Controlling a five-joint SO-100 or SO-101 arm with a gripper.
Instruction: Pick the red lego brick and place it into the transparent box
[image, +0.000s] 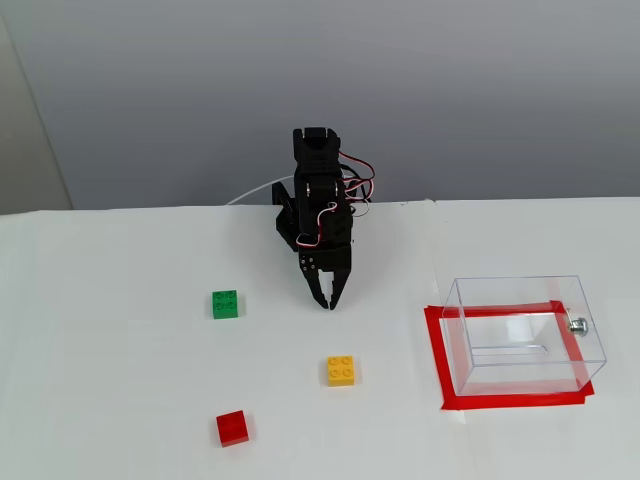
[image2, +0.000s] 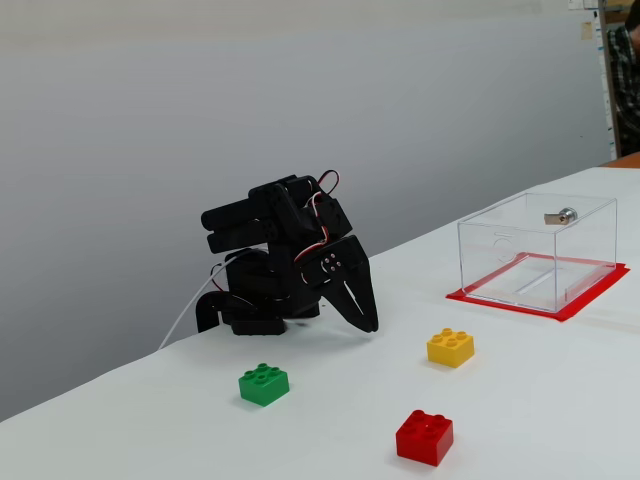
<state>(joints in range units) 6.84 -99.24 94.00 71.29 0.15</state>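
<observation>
A white table fills the lower part of both fixed views, backed by a plain grey wall. At the far upper right of one fixed view, a sliver of a person in a checked shirt is cut off by the frame edge.

There are three bricks, one of each colour. The red lego brick lies low and left of centre, the yellow brick near the middle, and the green brick higher and to the left; all sit well apart. There is one transparent box at the right, standing on a red tape outline, with a small metal knob on its right wall. Nothing appears to lie inside it, though reflections blur the floor.

One black arm sits folded at centre. Its gripper points down at the table, fingers closed together and holding nothing, well apart from the red brick.
</observation>
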